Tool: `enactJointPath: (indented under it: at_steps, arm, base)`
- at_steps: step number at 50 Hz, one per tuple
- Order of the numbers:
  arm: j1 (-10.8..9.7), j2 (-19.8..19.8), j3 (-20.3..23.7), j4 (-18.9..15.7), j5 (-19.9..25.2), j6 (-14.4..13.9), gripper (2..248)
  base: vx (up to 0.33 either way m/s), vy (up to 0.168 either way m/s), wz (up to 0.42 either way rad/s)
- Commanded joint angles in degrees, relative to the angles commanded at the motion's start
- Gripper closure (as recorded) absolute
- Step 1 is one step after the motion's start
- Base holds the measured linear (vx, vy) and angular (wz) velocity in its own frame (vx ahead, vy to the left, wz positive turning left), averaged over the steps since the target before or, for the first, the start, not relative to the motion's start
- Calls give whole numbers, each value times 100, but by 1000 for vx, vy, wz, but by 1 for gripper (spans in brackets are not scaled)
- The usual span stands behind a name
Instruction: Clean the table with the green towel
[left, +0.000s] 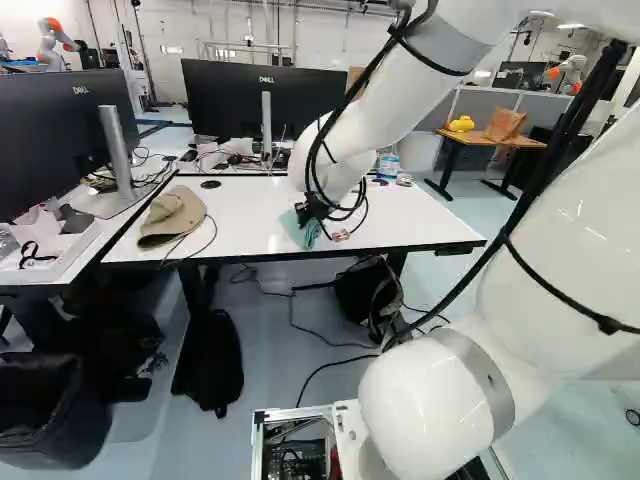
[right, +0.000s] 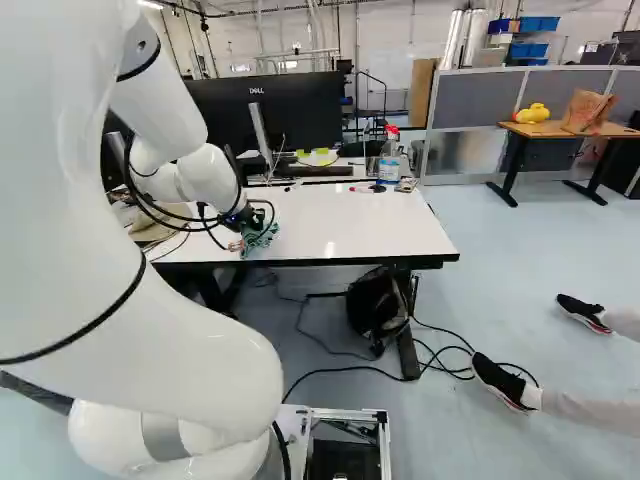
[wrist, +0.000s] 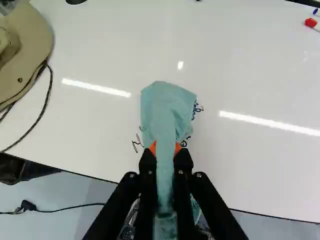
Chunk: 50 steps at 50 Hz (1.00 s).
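Table (left: 245, 205): offering a broad white top to wipe, most of it within easy reach across the near edge.
White arm (left: 390, 95): reaching over that edge, bent low at the wrist – presumably to press cloth against surface.
Cap (left: 172, 215): resting toward the left end, well apart from the wiping spot; probably best given a wide berth, along with the cable (wrist: 49, 95) beside it.
Gripper (wrist: 166, 150): clenched on the green towel (wrist: 167, 107), orange pads pinching from both sides, likely so as not to lose it under rubbing.
Green towel: lying near the middle of the near edge, bunched ahead of the grip, with a tail running back between the fingers – a thick pad for scrubbing, by the look of it.
Writing (wrist: 198, 108): peeking out on both sides of the cloth, so probably needing short sideways strokes next.
Marker (wrist: 310, 22): lying toward the far right corner, safely clear.
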<state>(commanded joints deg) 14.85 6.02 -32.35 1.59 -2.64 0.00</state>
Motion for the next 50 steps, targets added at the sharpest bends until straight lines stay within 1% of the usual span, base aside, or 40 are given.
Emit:
enactJointPath:
  at_steps: [33, 50]
  arm:
    - [0, 0, 0, 0, -408, 0, 208]
    - [0, 0, 0, 0, -420, 0, 208]
  base:
    - [0, 0, 0]
    - [0, 0, 0]
